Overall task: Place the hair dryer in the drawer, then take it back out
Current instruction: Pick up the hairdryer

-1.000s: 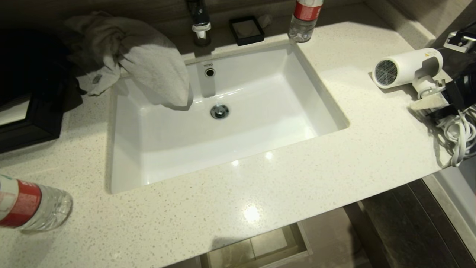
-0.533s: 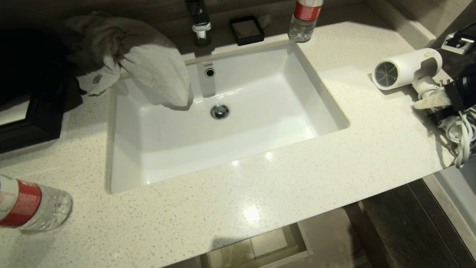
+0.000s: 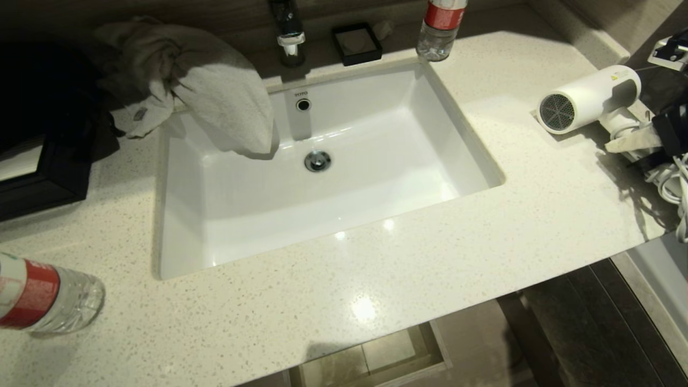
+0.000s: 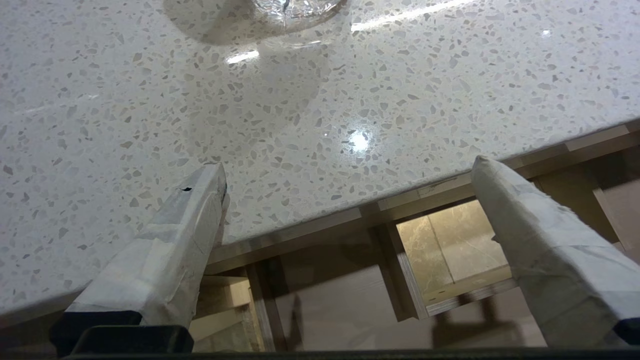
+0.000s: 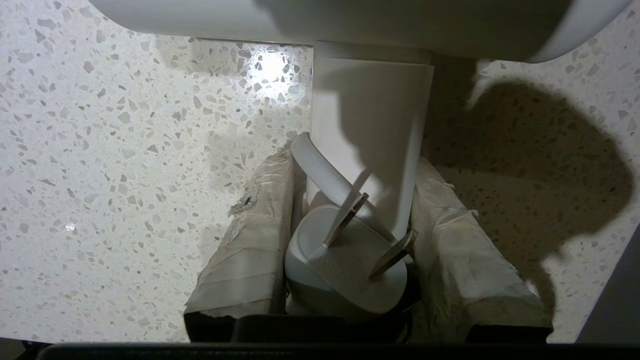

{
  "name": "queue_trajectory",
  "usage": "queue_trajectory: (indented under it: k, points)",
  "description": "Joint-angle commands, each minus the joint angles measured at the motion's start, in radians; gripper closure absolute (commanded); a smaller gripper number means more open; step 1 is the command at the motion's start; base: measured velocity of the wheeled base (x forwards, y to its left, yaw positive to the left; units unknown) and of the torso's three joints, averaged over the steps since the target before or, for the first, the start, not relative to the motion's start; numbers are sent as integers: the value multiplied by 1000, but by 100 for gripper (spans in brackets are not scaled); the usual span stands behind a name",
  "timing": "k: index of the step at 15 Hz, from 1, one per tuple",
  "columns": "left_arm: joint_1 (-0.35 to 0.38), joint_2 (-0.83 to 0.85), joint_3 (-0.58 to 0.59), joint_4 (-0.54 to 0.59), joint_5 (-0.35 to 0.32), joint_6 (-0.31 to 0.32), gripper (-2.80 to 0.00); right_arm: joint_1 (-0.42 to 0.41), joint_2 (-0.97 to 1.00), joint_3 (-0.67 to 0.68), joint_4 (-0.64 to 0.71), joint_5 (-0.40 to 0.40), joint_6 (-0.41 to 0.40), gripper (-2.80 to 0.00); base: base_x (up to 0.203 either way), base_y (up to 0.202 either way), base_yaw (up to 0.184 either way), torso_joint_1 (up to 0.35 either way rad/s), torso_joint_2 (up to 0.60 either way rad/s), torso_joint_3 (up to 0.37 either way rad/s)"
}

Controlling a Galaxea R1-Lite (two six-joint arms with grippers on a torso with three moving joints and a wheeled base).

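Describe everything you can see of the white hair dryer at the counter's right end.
The hair dryer is small, glossy white plastic, with a short barrel and a round grey grille facing the sink. It sits at the speckled counter's right end, handle pointing toward the edge. The right gripper is shut on its handle and white plug. Its bundled white cord hangs beside the gripper.

Right gripper (image 5: 350, 220) at far right counter edge, taped fingers (image 5: 250, 250) clamped either side of hair dryer (image 3: 588, 97) handle, plug wedged between them. Left gripper (image 4: 350, 225) parked low at front edge, fingers spread wide, nothing held.
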Motion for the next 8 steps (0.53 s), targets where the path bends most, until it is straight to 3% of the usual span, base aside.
queue_trajectory:
  k: [1,8]
  points:
    - [0,0,0,0,0,0,-280,0,-11,1,4,2,-3,0,0,0,0,0,0,0]
    - [0,0,0,0,0,0,-280,-8,-95,18,25,1,-1,0,0,0,0,0,0,0]
